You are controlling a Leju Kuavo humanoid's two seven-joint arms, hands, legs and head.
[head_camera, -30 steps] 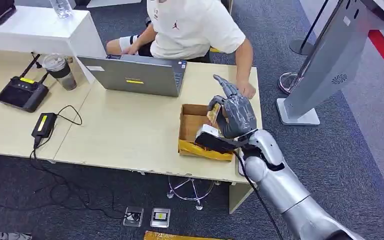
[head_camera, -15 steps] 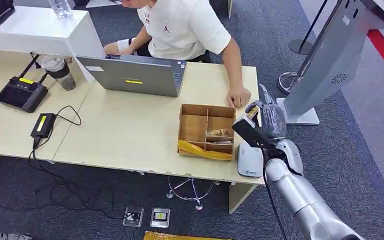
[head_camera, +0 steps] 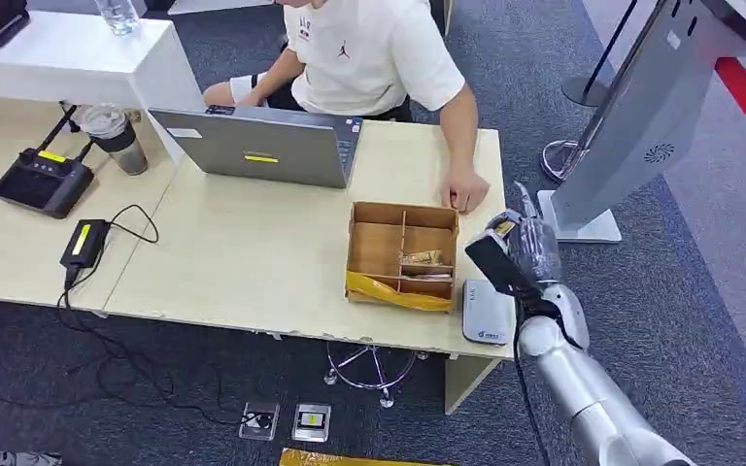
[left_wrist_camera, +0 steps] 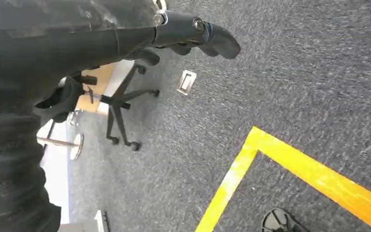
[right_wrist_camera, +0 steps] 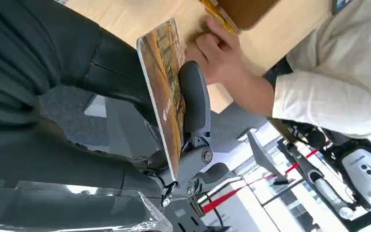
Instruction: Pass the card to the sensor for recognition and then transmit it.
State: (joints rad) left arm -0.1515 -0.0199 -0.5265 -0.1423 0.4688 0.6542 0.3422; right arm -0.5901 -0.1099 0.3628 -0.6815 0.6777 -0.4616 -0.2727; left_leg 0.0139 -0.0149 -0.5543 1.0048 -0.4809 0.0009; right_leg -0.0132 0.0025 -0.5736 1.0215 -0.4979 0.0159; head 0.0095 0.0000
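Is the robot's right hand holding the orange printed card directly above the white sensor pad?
No. In the head view the right hand holds the orange printed card past the table edge, beyond the white sensor pad.

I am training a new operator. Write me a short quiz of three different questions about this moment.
1. True or false: the right hand holds a card.
2. The box lies on: A) floor B) table C) laptop.
3. Fill in: the white sensor lies between the box and the table's ____ edge.

Key: 1 true; 2 B; 3 right.
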